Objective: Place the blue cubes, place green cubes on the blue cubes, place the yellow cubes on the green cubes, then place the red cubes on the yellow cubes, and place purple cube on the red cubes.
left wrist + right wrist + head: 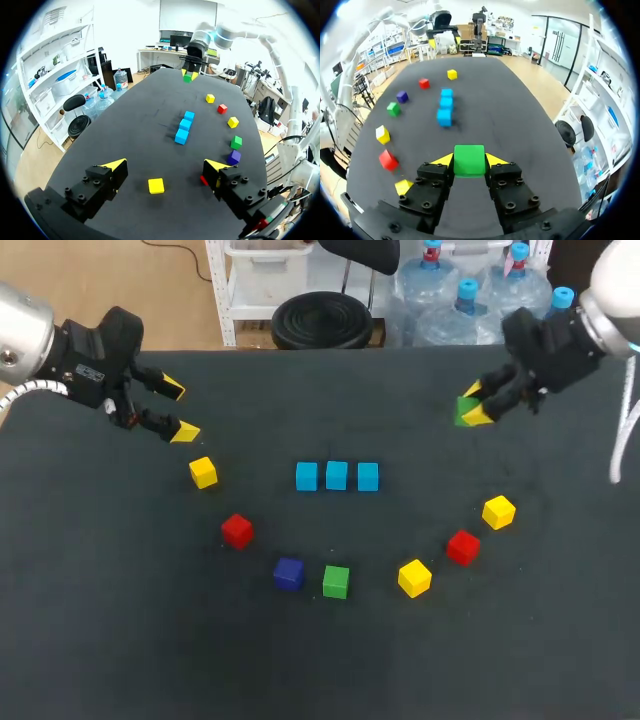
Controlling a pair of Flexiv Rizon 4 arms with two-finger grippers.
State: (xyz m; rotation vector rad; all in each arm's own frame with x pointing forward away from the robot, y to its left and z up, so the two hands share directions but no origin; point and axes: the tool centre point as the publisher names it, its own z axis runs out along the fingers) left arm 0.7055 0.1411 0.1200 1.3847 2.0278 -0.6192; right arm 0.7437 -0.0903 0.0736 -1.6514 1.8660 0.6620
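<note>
Upper left: left gripper [178, 410] wide open, empty; a yellow cube [203, 472] lies near it. Centre: three blue cubes [337, 476] in a close row, tops bare. Upper right: right gripper [476, 406] clamped on a green cube [463, 412]. Green stage judged underway. Next: seat it squarely on blue. Path looks unobstructed.

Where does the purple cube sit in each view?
Head view: purple cube just left of the loose green cube, in front of the blue row.
Left wrist view: purple cube next to the loose green cube.
Right wrist view: purple cube between the loose green cube and a red cube.
Shared landmark: the blue row.
</note>
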